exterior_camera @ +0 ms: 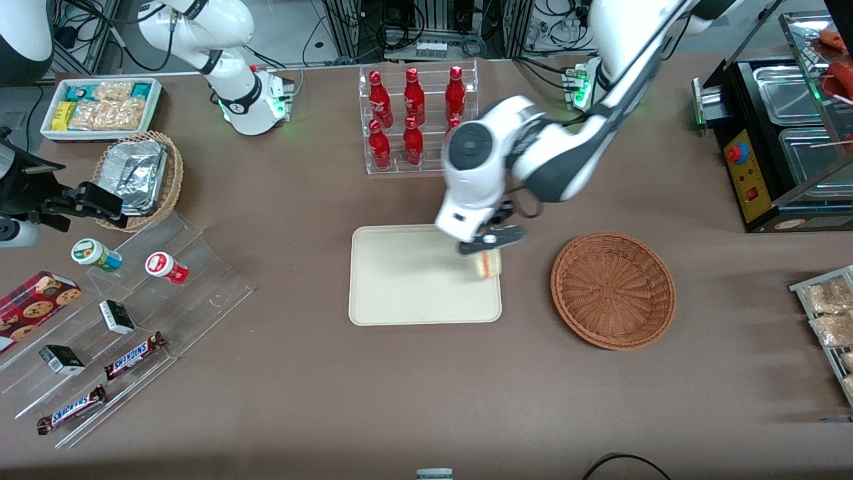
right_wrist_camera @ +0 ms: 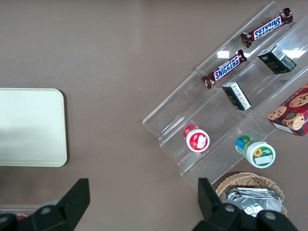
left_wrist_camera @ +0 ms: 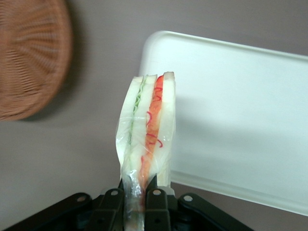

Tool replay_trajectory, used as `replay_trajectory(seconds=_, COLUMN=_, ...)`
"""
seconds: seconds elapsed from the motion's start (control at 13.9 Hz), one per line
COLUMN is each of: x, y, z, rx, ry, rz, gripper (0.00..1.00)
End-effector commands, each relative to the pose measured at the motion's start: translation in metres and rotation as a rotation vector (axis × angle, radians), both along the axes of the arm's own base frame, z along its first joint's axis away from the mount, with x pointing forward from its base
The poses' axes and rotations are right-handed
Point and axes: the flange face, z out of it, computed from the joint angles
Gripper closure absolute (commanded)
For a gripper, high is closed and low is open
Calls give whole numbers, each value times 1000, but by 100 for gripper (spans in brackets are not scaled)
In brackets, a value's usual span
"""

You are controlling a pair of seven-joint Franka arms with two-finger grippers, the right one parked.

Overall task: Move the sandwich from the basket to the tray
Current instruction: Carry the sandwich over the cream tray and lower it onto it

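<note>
Sandwich (left_wrist_camera: 147,130): the pincer (left_wrist_camera: 139,199) is clamping its narrow end, hanging it over the tray's (exterior_camera: 400,280) edge nearest the empty basket (exterior_camera: 613,290); you are lining up the set-down.

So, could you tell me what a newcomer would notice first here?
The claw grips the wrapped sandwich above the edge of the cream tray nearest the basket. The brown wicker basket sits empty beside the tray, and red bottles stand in a clear rack farther from the camera.

Left arm stretched low over the table, wrist angled down, tool (exterior_camera: 488,245) clamped shut.
</note>
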Motion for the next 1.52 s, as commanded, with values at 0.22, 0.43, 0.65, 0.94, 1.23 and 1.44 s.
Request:
replay_trajectory(seconds=0.22, x=-19, y=-82, z=-58, rx=13, ry=-117, rz=-38, gripper=100)
replay_trajectory(seconds=0.43, x=-20, y=-95, z=-79, rx=-20, ry=-143, rz=-57, gripper=100)
replay_trajectory(seconds=0.65, x=-24, y=-102, z=-88, rx=-42, ry=-143, rz=-69, gripper=100)
replay_trajectory(seconds=0.94, x=-30, y=-106, z=-108, rx=-21, ry=-151, rz=-104, gripper=100)
replay_trajectory(seconds=1.23, x=-38, y=-111, z=-119, rx=-3, ry=-156, rz=-138, gripper=28)
replay_trajectory(seconds=1.44, x=-33, y=-107, z=-103, rx=0, ry=-167, rz=-124, gripper=1)
